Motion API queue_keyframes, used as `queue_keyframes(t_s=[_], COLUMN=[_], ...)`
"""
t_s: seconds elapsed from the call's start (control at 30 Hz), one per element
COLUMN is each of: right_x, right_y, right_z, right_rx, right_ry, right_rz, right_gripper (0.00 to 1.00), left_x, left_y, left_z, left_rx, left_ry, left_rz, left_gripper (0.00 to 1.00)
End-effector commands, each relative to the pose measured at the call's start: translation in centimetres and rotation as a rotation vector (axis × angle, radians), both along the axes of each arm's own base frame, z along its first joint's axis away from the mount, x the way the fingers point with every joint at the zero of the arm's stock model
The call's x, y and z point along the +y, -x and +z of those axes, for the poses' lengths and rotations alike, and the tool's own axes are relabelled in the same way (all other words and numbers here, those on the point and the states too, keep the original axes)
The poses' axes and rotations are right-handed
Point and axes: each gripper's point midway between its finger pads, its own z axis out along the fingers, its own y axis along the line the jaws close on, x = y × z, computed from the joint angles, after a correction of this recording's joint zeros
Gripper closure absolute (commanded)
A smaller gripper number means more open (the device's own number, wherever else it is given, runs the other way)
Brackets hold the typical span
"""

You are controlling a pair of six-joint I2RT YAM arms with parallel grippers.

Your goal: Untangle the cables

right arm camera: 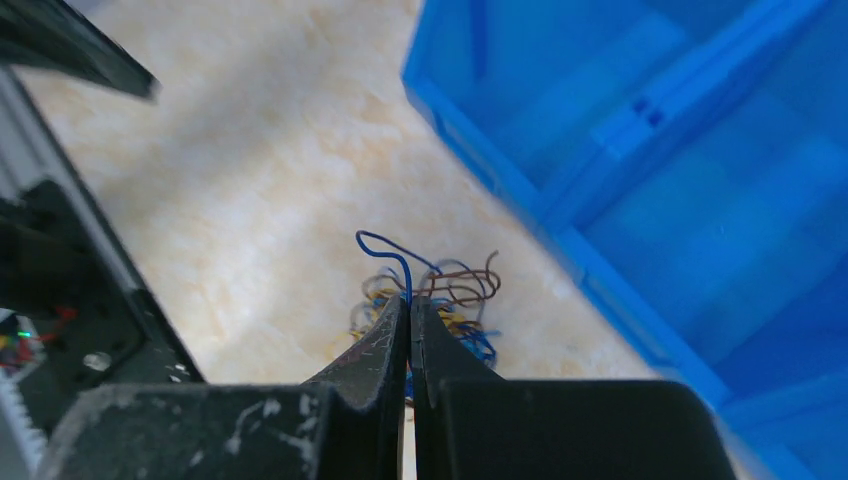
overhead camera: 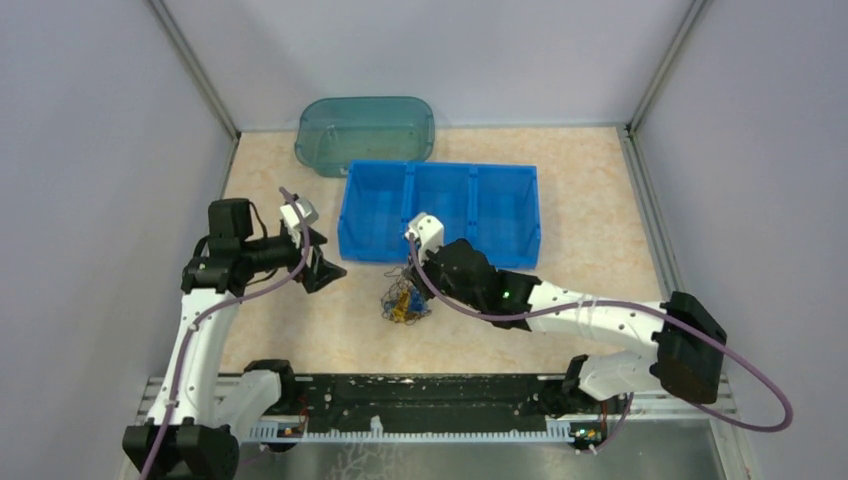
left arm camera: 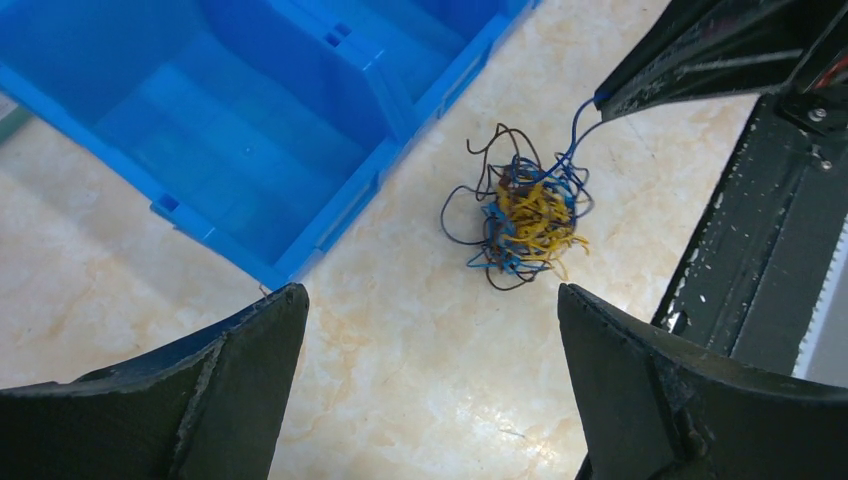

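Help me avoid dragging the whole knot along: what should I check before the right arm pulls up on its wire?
1. Right tool shut on one blue wire: ok. The jaws are closed and the wire loops out at the tips.
2. Only that wire caught: cannot tell. The fingers hide what lies below the tips.
3. Left tool open and free: ok. It hangs above the table and holds nothing.
4. Clump of cables held down: not ok. It hangs from the right tool's wire and nothing pins it.
5. Clump apart from the blue bin: ok. It hangs above the table beside the bin.
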Motion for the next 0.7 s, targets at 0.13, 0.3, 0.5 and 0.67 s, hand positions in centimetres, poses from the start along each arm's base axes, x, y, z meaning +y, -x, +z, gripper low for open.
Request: queue_keyframes(t_s=[0.13, 0.3, 0.5, 0.67], right_x=[3.8, 4.7, 6.0, 6.8], right_y=[3.2, 4.2, 4.9, 5.1], right_z=[9.3, 11.2, 12.4, 12.3], right_rx=[-0.001, 0.009, 0.028, 0.046], right_ry=[-0.230, -0.312, -0.360, -0.369], right_rz=[0.203, 0.240, 0.285, 0.297], right_gripper=[1.00, 1.00, 1.00, 1.00], left_x=[-2.4, -3.1, -4.4, -5.1], left_y=[4.2, 5.2, 5.2, 4.8], left_z=[3.2, 2.7, 3.1, 4.0], left_rx=[-0.133, -0.117, -0.155, -0.215], left_ry=[0.101, 0.117, 0.123, 0.105], left_rz=[-0.192, -0.222, -0.253, -0.286], left_gripper=[0.00, 0.00, 0.02, 0.06])
